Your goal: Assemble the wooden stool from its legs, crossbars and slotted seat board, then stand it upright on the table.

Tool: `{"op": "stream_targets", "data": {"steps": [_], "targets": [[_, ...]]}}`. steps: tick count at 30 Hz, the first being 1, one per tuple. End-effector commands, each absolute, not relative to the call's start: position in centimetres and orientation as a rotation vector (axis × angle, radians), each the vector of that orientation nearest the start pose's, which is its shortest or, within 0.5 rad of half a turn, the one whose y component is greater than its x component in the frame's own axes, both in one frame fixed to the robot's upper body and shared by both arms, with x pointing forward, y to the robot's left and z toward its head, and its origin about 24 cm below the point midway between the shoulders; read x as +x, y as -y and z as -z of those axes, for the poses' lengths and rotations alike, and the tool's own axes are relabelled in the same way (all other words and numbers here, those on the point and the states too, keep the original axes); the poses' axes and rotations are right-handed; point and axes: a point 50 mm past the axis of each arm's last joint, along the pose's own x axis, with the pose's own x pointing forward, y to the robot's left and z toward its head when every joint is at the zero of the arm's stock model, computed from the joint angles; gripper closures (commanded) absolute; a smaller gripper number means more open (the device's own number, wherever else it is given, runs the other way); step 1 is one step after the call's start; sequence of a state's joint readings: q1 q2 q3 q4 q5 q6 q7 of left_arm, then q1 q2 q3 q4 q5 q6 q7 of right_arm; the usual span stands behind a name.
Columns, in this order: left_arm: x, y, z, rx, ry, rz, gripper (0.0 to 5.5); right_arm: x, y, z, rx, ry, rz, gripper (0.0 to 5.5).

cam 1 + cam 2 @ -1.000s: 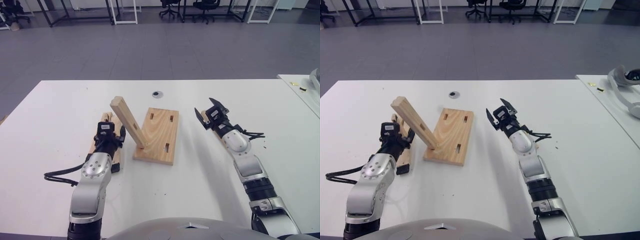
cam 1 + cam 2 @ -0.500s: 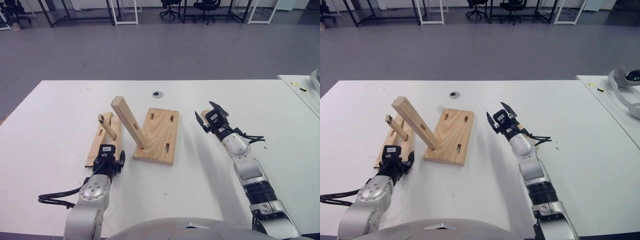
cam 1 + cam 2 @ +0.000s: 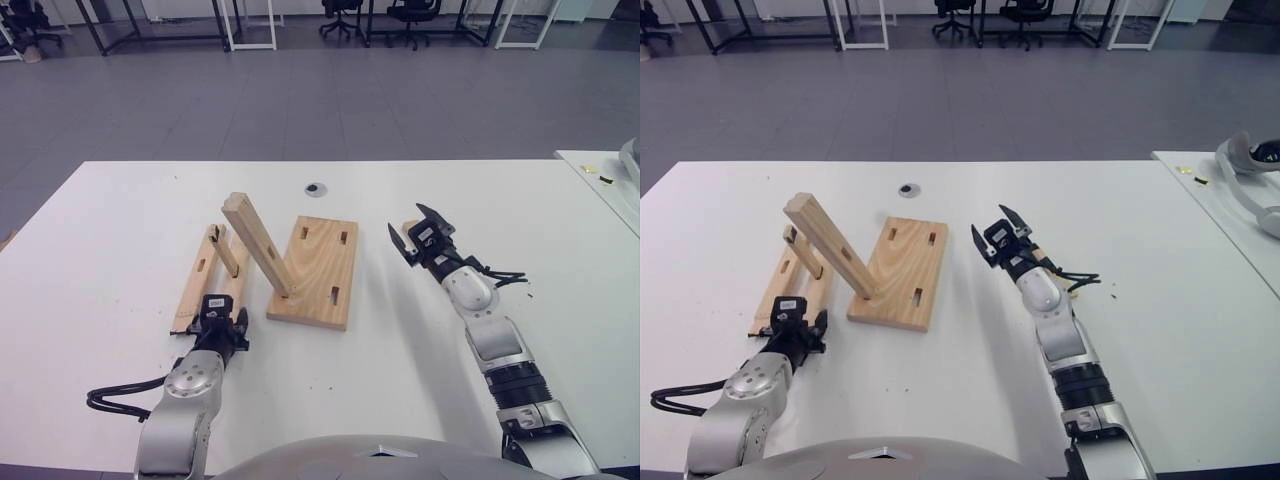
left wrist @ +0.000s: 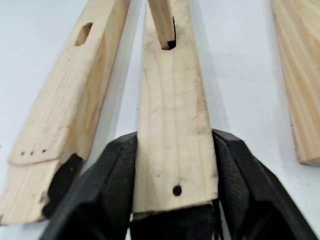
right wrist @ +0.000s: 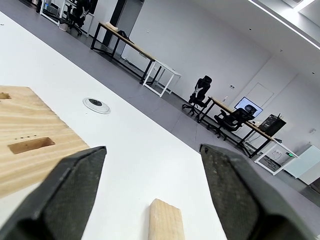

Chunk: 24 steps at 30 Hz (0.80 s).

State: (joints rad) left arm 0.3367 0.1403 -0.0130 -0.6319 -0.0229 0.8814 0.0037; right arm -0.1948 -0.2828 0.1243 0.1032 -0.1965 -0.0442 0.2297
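Found the left gripper nearest, low on the table, clamped across the near end of a flat leg, probably to pick it up, its slot facing up. Saw a crossbar plugged into that slot and tilted, so likely not yet seated square. Noted a second leg flat just beside, slot upward, apparently awaiting the crossbar's free end. Farther on, saw the seat board flat, with a leaning leg rising from one slot. Spotted the right gripper off to the right, spread wide over a wooden piece, pointing level rather than down at it.
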Motion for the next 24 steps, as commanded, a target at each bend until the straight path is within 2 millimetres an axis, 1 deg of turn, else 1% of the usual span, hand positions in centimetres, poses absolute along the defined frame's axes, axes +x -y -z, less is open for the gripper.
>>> {"op": "stream_targets", "data": {"steps": [1,4,5,6,7,8,9,10,11,13,14,15,17,18,19,20,24], "targets": [[17.5,-18.5,-4.1,0.138,-0.553,-0.077,3.38,28.9,15.1,-7.0,-0.507,0.077,-0.36,2.06],[19.3,-19.2,-6.2,0.087,-0.391,-0.101,3.39,29.0,15.1,-6.9,-0.49,0.07,-0.359,2.06],[20.6,-19.7,-7.9,0.091,-0.285,-0.096,3.42,29.2,15.3,-7.2,-0.442,0.067,-0.349,2.06],[21.8,-20.3,-9.7,0.115,-0.183,-0.091,3.42,29.7,15.6,-7.7,-0.357,0.063,-0.334,2.06],[23.0,-20.9,-11.9,0.131,-0.078,-0.079,3.42,30.4,16.1,-8.8,-0.238,0.07,-0.317,2.06],[24.1,-21.2,-14.2,0.146,0.024,-0.049,3.42,31.3,16.7,-10.4,-0.102,0.094,-0.31,2.06],[24.9,-21.2,-16.3,0.157,0.111,-0.009,3.42,32.2,17.1,-12.6,0.035,0.14,-0.329,2.06],[25.6,-20.9,-18.3,0.159,0.184,0.045,3.42,33.0,17.2,-15.4,0.177,0.201,-0.373,2.06],[26.0,-20.3,-20.0,0.165,0.246,0.109,3.42,33.5,17.1,-18.2,0.298,0.26,-0.439,2.06],[26.5,-18.9,-22.5,0.166,0.331,0.246,3.42,33.9,16.2,-23.0,0.478,0.348,-0.591,2.06],[26.6,-18.3,-23.4,0.157,0.359,0.31,3.42,34.0,15.7,-25.1,0.556,0.375,-0.669,2.06],[26.8,-17.6,-24.3,0.145,0.389,0.376,3.42,33.9,15.3,-27.2,0.632,0.4,-0.747,1.83],[26.8,-16.4,-25.9,0.144,0.439,0.493,3.42,33.4,14.3,-30.4,0.757,0.428,-0.885,1.51],[26.7,-15.9,-26.3,0.155,0.454,0.539,3.42,33.2,13.9,-31.5,0.803,0.428,-0.926,1.33],[26.6,-15.6,-26.6,0.165,0.46,0.571,3.42,33.2,13.6,-32.1,0.844,0.418,-0.955,1.17],[26.5,-15.2,-26.7,0.181,0.463,0.608,3.42,33.4,13.3,-32.5,0.882,0.398,-0.971,1.14],[26.4,-14.5,-26.2,0.241,0.453,0.684,3.42,34.1,12.4,-33.0,0.975,0.319,-0.988,1.13]]}}
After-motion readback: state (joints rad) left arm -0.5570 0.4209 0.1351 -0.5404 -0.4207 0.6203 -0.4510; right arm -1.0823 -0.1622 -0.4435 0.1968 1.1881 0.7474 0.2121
